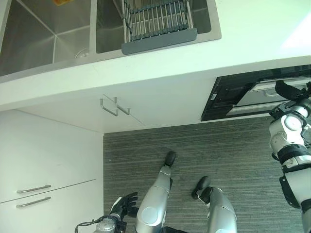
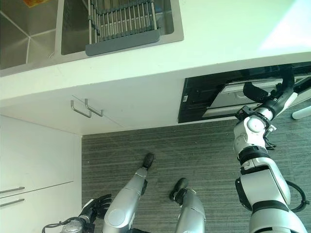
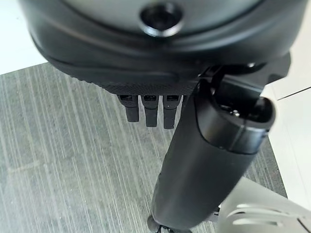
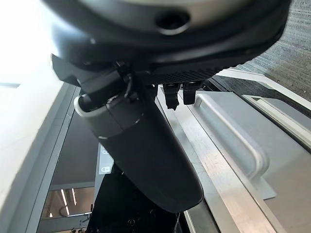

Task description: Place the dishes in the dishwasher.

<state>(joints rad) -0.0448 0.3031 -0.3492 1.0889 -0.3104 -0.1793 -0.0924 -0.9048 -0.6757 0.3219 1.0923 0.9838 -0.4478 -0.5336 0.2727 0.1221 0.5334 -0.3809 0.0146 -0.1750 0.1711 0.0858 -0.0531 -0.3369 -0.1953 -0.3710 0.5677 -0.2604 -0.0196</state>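
We take the dishwasher (image 2: 233,94) as our landmark: it sits under the white counter (image 1: 252,34), its door (image 4: 233,145) tipped only a little way out at the top, so the inside is not yet reachable. We judge the task to be at its very start, with the door being opened and nothing loaded.

Well to the left of the dishwasher, set into the counter, lies the sink (image 1: 29,39), and in its nearer basin a dark dish rack (image 2: 121,24); we cannot tell whether any dishes rest in it, and we see none elsewhere.

Our right hand (image 2: 257,92) is at the dishwasher's door top, its fingers (image 4: 175,94) nearly straight beside the recessed handle (image 4: 228,141) while the thumb hangs in front; we read this as getting ready to pull.

Far from the dishwasher, low by the cabinet drawers (image 1: 34,194), our left hand (image 1: 124,204) hangs idle, fingers loosely straight and holding nothing.

What remains: swinging the door fully down, then fetching and loading dishes.
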